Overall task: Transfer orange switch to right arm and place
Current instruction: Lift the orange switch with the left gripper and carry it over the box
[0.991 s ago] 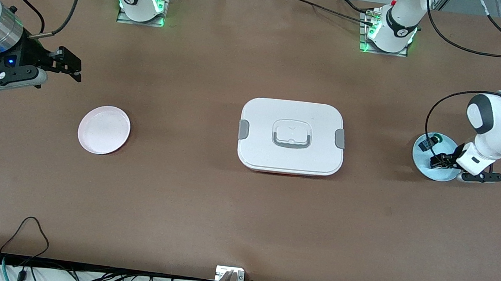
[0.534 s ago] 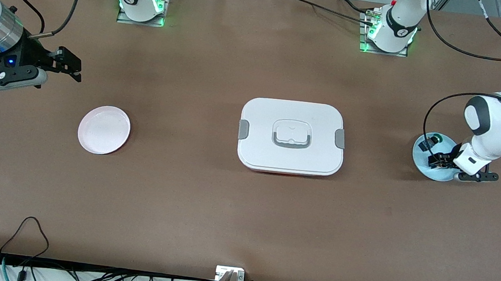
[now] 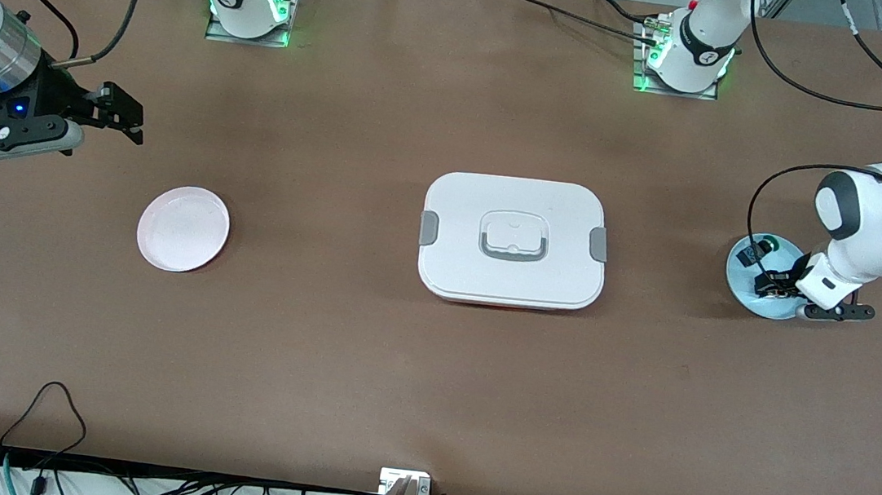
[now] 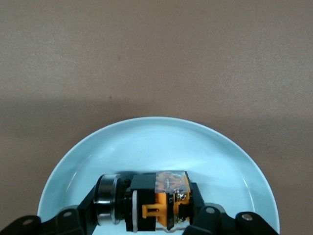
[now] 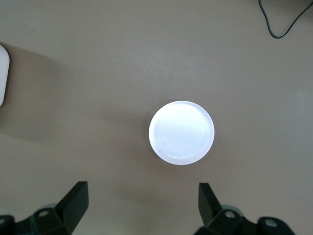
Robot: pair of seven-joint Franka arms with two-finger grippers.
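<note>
- A brown table seen from a high camera facing two white robot arms; their bases stand along the upper edge of the front view
- The left gripper is down on a pale blue plate at the left arm's end of the table; its black linkage fingers are pressed in against the orange switch, pinching it from both sides
- The orange switch lies on its side on the blue plate, in the part of the plate nearer the front camera; in the left wrist view it shows a black blocky body, an orange middle section and a round silver-rimmed end
- A second small switch with a green part sits on the same plate, farther from the front camera, apart from the gripper
- The right gripper hangs in the air over bare table at the right arm's end, waiting; its slim black fingers are spread wide with nothing between them
- A white plate rests on the table near the right gripper, nearer the front camera; nothing lies on it
- A white lidded box with grey clasps and a grey handle sits at the table's middle, between the two plates
</note>
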